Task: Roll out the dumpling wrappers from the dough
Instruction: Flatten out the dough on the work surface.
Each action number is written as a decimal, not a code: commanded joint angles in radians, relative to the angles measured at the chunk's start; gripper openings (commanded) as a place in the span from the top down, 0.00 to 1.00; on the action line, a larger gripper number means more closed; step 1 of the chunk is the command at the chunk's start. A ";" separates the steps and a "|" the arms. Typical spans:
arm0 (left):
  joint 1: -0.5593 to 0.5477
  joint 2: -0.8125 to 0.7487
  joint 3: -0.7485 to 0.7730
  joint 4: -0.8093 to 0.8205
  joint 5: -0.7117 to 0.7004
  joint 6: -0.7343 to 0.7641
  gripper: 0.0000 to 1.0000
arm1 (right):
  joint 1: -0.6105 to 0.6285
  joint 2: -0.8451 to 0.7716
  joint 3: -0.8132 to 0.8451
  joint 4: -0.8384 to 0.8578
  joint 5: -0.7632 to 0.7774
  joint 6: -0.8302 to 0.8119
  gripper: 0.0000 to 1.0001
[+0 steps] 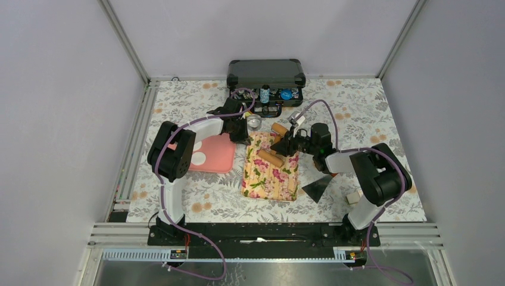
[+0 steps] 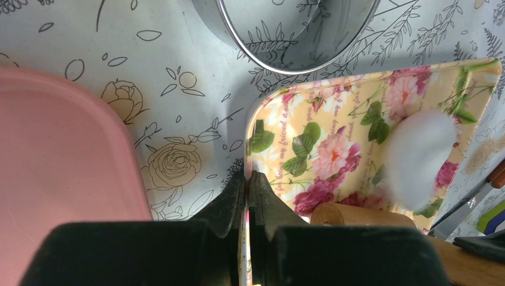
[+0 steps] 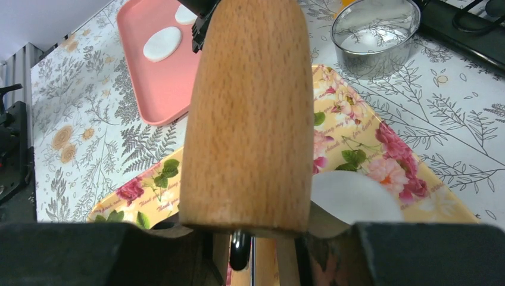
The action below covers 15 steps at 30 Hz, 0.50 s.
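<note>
A wooden rolling pin point(image 3: 250, 113) lies over the floral tray point(image 3: 381, 137), and my right gripper point(image 3: 250, 233) is shut on it from the right. Beside the pin, a flat white dumpling wrapper point(image 3: 351, 196) rests on that tray; the left wrist view shows the wrapper point(image 2: 417, 158) near the pin's end point(image 2: 357, 214). My left gripper point(image 2: 247, 179) is shut on the floral tray's rim point(image 2: 253, 128) at its far left corner. Two more wrappers point(image 3: 162, 43) lie on the pink tray point(image 3: 161, 89). No thicker lump of dough is in view. From above, the right gripper point(image 1: 286, 145) and left gripper point(image 1: 243, 136) flank the pin point(image 1: 270, 158).
A round silver tin point(image 1: 254, 122) stands just behind the floral tray point(image 1: 271, 182). An open black case point(image 1: 266, 80) sits at the back. A dark triangular scraper point(image 1: 317, 186) and a small white block point(image 1: 353, 196) lie right of the tray. The pink tray point(image 1: 217, 156) is left.
</note>
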 commanded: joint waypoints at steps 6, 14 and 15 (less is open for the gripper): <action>-0.005 0.007 0.015 -0.064 0.014 0.029 1.00 | 0.006 -0.054 0.035 -0.085 -0.136 0.093 1.00; -0.006 -0.004 0.022 -0.085 0.004 0.077 1.00 | -0.046 -0.211 0.161 -0.075 -0.063 0.161 1.00; -0.006 -0.003 0.023 -0.088 0.003 0.082 1.00 | -0.054 -0.212 0.162 -0.079 -0.021 0.147 1.00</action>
